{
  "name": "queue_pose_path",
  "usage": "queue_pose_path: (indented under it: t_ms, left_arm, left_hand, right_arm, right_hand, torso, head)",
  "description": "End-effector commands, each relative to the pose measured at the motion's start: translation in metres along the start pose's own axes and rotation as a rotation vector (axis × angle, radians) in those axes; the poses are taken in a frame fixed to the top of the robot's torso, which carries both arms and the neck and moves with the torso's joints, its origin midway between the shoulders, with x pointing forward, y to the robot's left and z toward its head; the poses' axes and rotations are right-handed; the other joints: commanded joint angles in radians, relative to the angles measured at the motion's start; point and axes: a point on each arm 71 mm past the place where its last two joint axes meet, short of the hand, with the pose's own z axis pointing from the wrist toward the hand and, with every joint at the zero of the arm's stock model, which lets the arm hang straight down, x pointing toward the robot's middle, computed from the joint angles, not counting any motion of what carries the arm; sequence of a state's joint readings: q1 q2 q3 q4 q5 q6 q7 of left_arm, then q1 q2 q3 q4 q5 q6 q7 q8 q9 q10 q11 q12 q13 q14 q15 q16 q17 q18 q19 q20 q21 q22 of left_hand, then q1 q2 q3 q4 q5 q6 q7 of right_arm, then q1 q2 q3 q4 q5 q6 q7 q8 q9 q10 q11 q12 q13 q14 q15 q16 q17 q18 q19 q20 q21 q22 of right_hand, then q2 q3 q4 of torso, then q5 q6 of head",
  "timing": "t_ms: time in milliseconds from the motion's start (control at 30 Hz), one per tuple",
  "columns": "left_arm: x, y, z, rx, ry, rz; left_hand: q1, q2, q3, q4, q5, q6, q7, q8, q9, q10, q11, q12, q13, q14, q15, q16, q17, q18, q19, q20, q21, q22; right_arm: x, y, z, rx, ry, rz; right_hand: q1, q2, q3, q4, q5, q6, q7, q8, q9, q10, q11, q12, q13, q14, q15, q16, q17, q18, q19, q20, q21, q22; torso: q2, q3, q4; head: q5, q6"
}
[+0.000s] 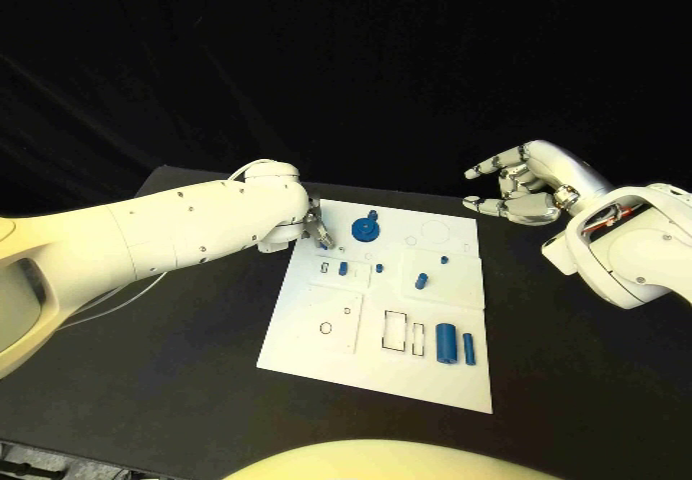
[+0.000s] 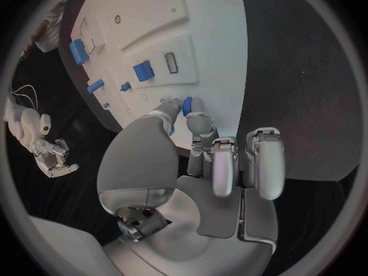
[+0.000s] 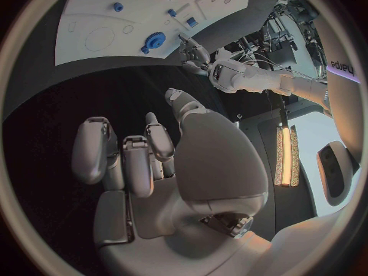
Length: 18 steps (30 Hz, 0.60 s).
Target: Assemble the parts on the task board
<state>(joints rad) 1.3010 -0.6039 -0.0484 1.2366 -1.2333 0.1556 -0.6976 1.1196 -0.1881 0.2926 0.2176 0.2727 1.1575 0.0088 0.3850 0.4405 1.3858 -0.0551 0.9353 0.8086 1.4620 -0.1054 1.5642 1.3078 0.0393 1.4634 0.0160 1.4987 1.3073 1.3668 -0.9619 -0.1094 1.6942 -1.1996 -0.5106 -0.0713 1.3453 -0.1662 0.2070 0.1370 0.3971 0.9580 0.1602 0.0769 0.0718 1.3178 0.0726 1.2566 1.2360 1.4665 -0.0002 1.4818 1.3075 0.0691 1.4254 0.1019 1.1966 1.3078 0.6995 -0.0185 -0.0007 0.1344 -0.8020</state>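
A black table (image 1: 159,400) is carrying the white board (image 1: 325,352), which is lying as a long rectangle running away from the robot, its far end tilted slightly toward the robot's right; darkness is surrounding the table in the head view. Two blue cylinders (image 1: 456,344) are lying side by side near the board's near right corner, their long axes running along the board's length. A blue disc (image 1: 368,230) is sitting at the far end, and small blue parts (image 1: 421,280) are dotting the middle. The left hand (image 1: 313,233) is reaching down at the board's far left edge, pinching a small blue piece (image 2: 186,106) between thumb and fingertip. The right hand (image 1: 526,183) is hovering off the board past its far right corner, fingers curled loosely apart and holding nothing.
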Motion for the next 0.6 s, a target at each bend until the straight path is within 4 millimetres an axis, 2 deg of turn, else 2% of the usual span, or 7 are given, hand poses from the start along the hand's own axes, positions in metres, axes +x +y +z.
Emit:
queue_pose_path:
  t_ms: [33, 267, 467, 600]
  left_arm:
    - [-0.0002, 0.0020, -0.0002, -0.038, -0.002, -0.001]
    - [-0.0004, 0.0028, 0.0001, -0.041, -0.001, -0.001]
    - [-0.0005, 0.0029, 0.0001, -0.041, -0.001, -0.002]
    - [-0.0004, 0.0027, 0.0001, -0.040, -0.001, -0.004]
  left_hand:
    - [0.021, 0.004, -0.021, 0.007, -0.001, 0.006, 0.004, -0.002, -0.004, -0.006, 0.001, 0.004, 0.003, 0.109, 0.003, 0.007, 0.263, -0.014, 0.042, -0.003, 0.002, 0.183]
    - [0.021, 0.004, -0.021, 0.007, -0.001, 0.006, 0.004, -0.002, -0.004, -0.006, 0.001, 0.004, 0.003, 0.109, 0.003, 0.007, 0.263, -0.014, 0.042, -0.003, 0.002, 0.183]
    - [0.026, 0.012, -0.043, 0.024, -0.001, 0.008, 0.004, -0.001, -0.009, -0.004, 0.001, 0.008, 0.006, 0.109, 0.003, 0.007, 0.263, -0.014, 0.043, -0.003, 0.003, 0.185]
    - [0.022, 0.016, -0.081, 0.049, -0.002, 0.010, 0.005, 0.002, -0.014, -0.002, 0.002, 0.011, 0.010, 0.109, 0.003, 0.007, 0.263, -0.015, 0.044, -0.003, 0.004, 0.186]
  right_arm:
    - [0.0005, 0.0009, 0.0000, -0.004, 0.004, -0.004]
    - [0.0005, 0.0009, 0.0000, -0.004, 0.004, -0.004]
    - [0.0005, 0.0008, 0.0000, -0.004, 0.004, -0.004]
    - [0.0004, 0.0007, -0.0001, -0.003, 0.004, -0.004]
  right_hand:
    - [-0.006, -0.006, 0.000, 0.004, 0.005, 0.008, -0.002, 0.002, -0.001, -0.002, -0.002, -0.005, -0.001, 0.069, -0.004, -0.006, 0.132, 0.005, -0.007, 0.001, -0.005, 0.149]
    - [-0.007, -0.007, 0.000, 0.006, 0.006, 0.008, -0.003, 0.002, -0.001, -0.001, -0.003, -0.004, 0.000, 0.069, -0.004, -0.006, 0.132, 0.004, -0.006, 0.001, -0.003, 0.149]
    - [-0.007, -0.007, 0.000, 0.006, 0.006, 0.008, -0.003, 0.002, -0.001, -0.001, -0.003, -0.004, 0.000, 0.069, -0.004, -0.006, 0.132, 0.004, -0.006, 0.001, -0.003, 0.149]
    - [-0.007, -0.007, 0.000, 0.006, 0.006, 0.008, -0.003, 0.002, -0.001, -0.001, -0.003, -0.004, 0.000, 0.069, -0.004, -0.006, 0.132, 0.004, -0.006, 0.001, -0.003, 0.149]
  torso:
    - [0.000, 0.0002, 0.0000]
    - [0.000, 0.0002, -0.0001]
    - [0.000, 0.0001, -0.0004]
    - [0.000, -0.0001, 0.0000]
  head:
    - [0.000, 0.000]
    - [0.000, -0.001]
    - [0.000, -0.001]
    - [0.000, -0.001]
